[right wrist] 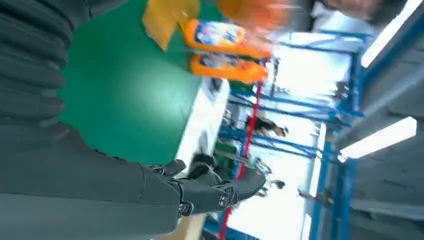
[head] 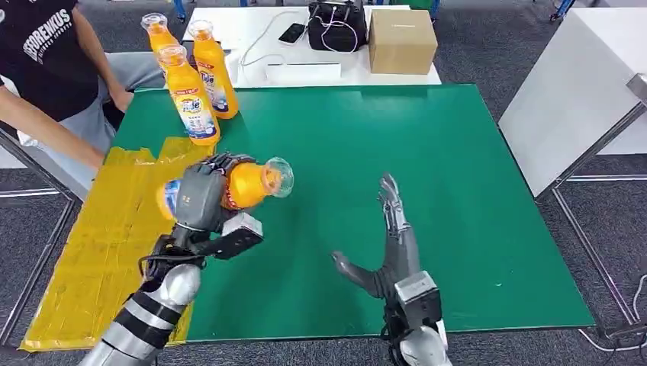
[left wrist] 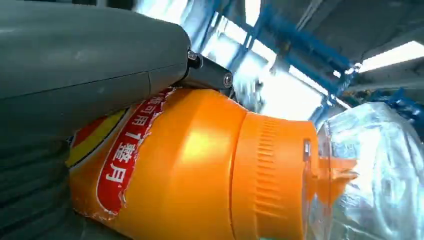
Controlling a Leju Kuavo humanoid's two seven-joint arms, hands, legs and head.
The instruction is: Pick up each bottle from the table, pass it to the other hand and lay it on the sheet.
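Note:
My left hand [head: 200,197] grips an orange bottle [head: 244,184] lying sideways in the air, its clear cap pointing right, above the edge between the yellow sheet [head: 107,244] and the green table [head: 427,191]. Close up, the bottle [left wrist: 200,165] shows its red label and ribbed orange collar under my left hand [left wrist: 85,65]. My right hand [head: 389,244] hovers open over the green table, fingers stretched forward and thumb out to the left; it is apart from the bottle. Three more orange bottles [head: 191,95] stand upright at the table's far left; two of these bottles [right wrist: 225,50] appear in the right wrist view beyond my right hand [right wrist: 210,190].
A person [head: 53,69] sits at the far left, a hand near the standing bottles. Behind the green table, a white table [head: 252,72] carries a cardboard box [head: 401,40], a black bag [head: 337,24] and a phone [head: 292,33]. A white panel [head: 572,84] stands at the right.

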